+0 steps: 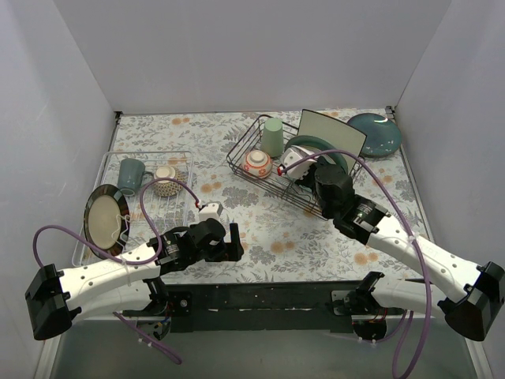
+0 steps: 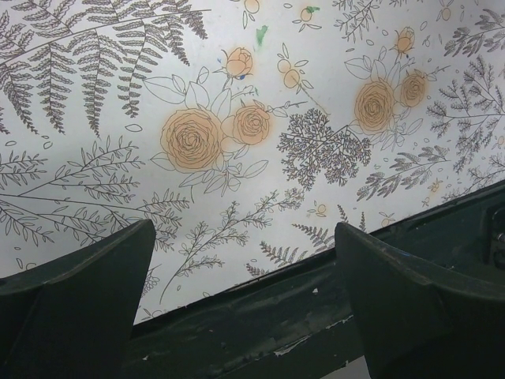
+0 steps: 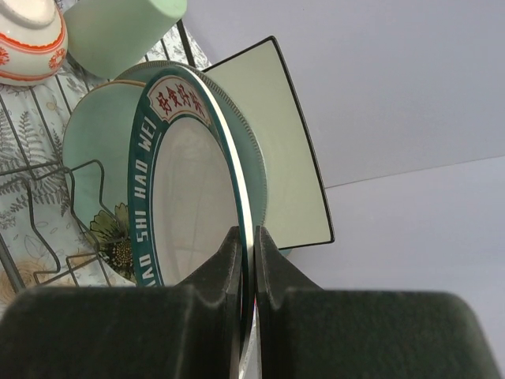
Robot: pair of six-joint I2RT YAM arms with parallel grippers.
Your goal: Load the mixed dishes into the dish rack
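Nearly upright, plate on edge in right gripper

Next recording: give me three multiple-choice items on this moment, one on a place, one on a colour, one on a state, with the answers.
1. Where does the red-orange bowl sit?
A) on the pale wire tray
B) inside the black dish rack
C) held in the air

2. What colour is the rim band of the plate in the right pincer?
A) teal
B) yellow
C) red

3. How is the left pincer?
A) shut on something
B) shut, empty
C) open, empty

Answers: 1 B, the rack's wire sides surround it in the top view. 2 A, the right wrist view shows a lettered teal band. 3 C, it gapes wide with nothing between.
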